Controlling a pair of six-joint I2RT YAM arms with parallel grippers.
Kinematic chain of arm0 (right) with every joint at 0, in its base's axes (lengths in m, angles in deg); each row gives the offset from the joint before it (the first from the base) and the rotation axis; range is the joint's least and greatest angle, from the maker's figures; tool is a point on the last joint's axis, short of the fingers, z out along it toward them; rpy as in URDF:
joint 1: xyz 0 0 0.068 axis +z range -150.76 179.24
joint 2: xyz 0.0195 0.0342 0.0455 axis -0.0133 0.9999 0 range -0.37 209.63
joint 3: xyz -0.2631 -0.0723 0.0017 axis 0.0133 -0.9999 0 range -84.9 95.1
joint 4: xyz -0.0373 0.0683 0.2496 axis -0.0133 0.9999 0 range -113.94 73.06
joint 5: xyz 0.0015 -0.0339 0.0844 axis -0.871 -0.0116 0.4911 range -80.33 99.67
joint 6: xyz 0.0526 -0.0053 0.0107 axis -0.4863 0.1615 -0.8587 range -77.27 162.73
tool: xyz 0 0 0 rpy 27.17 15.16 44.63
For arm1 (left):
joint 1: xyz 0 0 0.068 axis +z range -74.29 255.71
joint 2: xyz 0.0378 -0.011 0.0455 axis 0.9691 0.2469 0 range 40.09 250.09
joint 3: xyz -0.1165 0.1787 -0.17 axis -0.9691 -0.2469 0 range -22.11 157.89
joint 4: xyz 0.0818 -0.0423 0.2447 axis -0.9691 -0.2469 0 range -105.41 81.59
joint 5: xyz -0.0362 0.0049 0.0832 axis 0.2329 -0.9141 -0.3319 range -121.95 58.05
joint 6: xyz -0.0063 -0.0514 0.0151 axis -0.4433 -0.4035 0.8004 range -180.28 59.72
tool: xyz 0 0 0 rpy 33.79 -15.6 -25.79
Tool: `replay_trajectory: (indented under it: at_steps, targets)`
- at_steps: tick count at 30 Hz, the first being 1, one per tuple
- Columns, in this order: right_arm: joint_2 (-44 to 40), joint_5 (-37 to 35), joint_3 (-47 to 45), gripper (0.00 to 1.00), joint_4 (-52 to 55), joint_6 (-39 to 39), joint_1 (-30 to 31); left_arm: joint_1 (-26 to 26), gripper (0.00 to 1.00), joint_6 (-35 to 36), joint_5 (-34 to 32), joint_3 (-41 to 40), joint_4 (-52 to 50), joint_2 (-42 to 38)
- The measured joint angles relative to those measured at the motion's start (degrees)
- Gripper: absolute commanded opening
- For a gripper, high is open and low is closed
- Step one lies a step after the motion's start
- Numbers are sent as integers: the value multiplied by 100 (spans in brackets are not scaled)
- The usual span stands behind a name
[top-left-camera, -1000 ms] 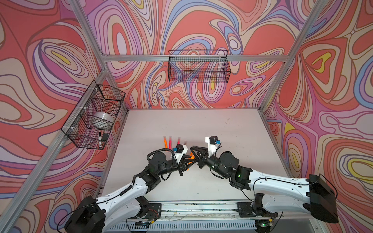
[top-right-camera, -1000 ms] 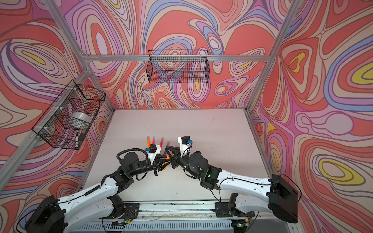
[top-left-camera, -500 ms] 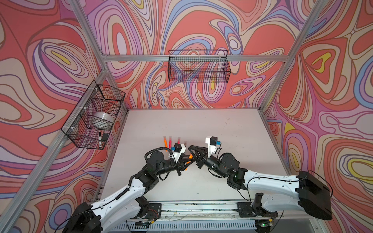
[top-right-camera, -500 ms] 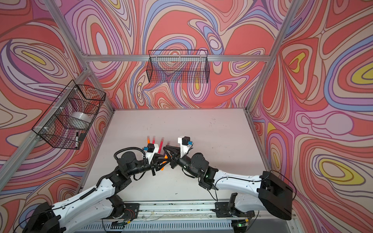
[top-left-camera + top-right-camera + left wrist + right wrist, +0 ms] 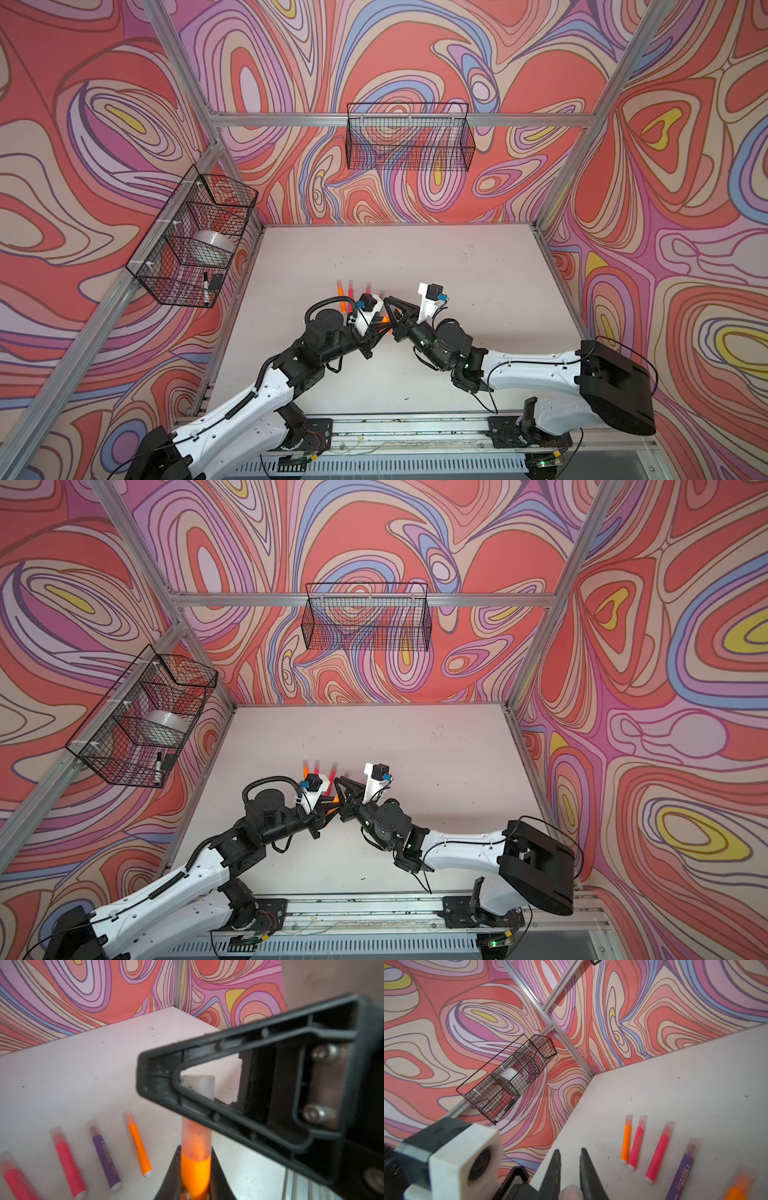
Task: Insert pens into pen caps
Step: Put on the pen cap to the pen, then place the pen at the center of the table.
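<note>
**Pen cap point(image 5: 196, 1138) over the tip of an orange pen point(image 5: 195, 1169)**

The two arms meet over the worktop point(image 5: 83, 1084), near its middle and a bit toward the front edge.

The left end effector point(image 5: 195, 1159) is closed tight on the orange pen and holds it up off the worktop. The right end effector point(image 5: 570, 1152) is closed narrow on the pen cap. The round end of the cap shows between its two black fingers point(image 5: 556, 1167).

In the left wrist view, the cap sits over the tip of the held pen. The pen's orange tip glows through the pale plastic. The cap's lower rim meets the bright orange body. One finger of the right end effector crosses in front of the cap.

Five more pens lie flat in a row on the worktop, just behind the arms and a little toward the left edge. Counting from the left edge, they are:
- an orange one point(image 5: 626, 1140)
- a pink one point(image 5: 636, 1142)
- a second pink one point(image 5: 658, 1151)
- a purple one point(image 5: 681, 1172)
- a blurry orange one point(image 5: 737, 1190)

Each has a pale cap on, and the caps point to the back edge.

A wire basket point(image 5: 195, 245) hangs on the left wall. It holds a white roll point(image 5: 212, 245) and a white marker point(image 5: 205, 286). Another wire basket point(image 5: 409, 137) hangs on the back wall.
</note>
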Motion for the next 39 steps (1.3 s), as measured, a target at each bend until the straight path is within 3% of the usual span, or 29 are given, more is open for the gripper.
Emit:
replay_trajectory:
  at_steps: [6, 14, 21, 23, 29, 39]
  targets:
    - [17, -531, 175, 0, 581, -433, 136, -284, 0, 247, -695, 11, -92, 83]
    - [-39, -756, 367, 0, 1239, -649, 157, -308, 0, 291, -706, 57, -122, 254]
    - [-612, -901, 407, 48, 2352, -374, 516, -160, 0, 94, -286, 140, 295, 433]
    - [-809, -914, 560, 55, 2761, -247, 612, -70, 0, -26, -254, 140, 490, 483]
    - [-1294, -1058, 857, 64, 3901, 9, 719, -83, 0, -424, 24, -229, 1460, 754]
    - [-2358, -2179, 662, 71, 5895, -656, 721, -125, 0, -1469, -170, -120, 1639, 2393]
